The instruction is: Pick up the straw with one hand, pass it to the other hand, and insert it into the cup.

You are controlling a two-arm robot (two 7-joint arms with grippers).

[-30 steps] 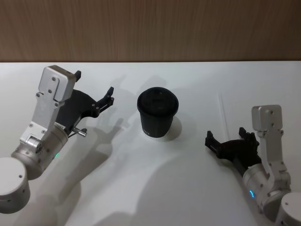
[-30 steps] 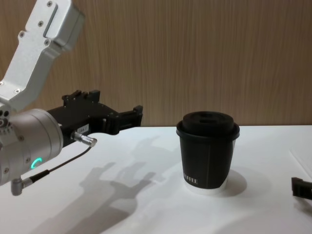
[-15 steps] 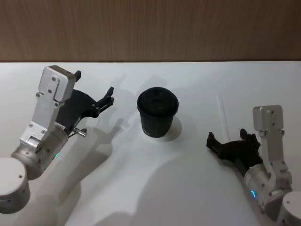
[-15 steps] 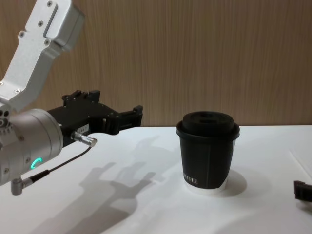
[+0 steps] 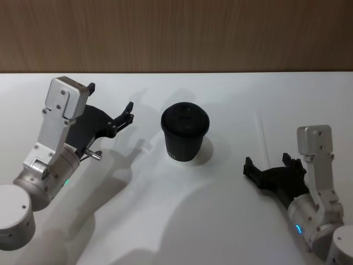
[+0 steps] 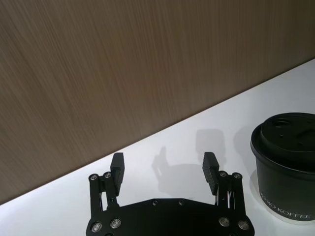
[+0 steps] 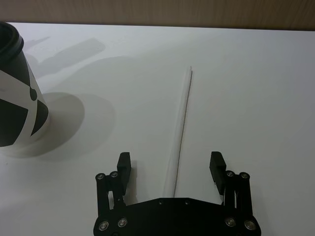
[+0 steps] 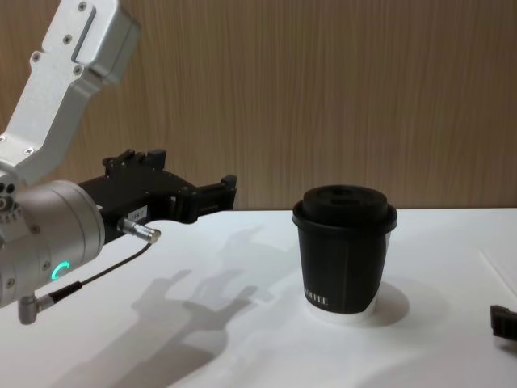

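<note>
From the head view, the cup (image 5: pixel 185 132) stands upright mid-surface, lid on. The straw (image 5: pixel 261 135) lies flat on the white surface (image 5: pixel 209 221) to the cup's right, well apart from it and pointing away from the robot. The right gripper (image 5: pixel 267 161) sits just short of the straw's near end, fingers spread wide, nothing in them. Over on the left, the left gripper (image 5: pixel 110 98) hangs left of the cup, fingers wide open too and empty.

On to the left wrist view: the left gripper (image 6: pixel 163 164) shows both fingers far apart with bare surface between them. The cup (image 6: pixel 288 167) stands off to one side, and a wooden wall (image 6: pixel 123 64) rises behind.

Right wrist view now: the right gripper (image 7: pixel 170 162) is open, and the straw (image 7: pixel 182 128) runs straight out from between its fingers, touching neither. The cup (image 7: pixel 15 98) is at the edge of the picture.

Chest view: the left gripper (image 8: pixel 179 171) hovers above the surface, left of the cup (image 8: pixel 346 250), open and holding nothing. One finger (image 8: pixel 505 322) of the right gripper pokes in low at the right edge.
</note>
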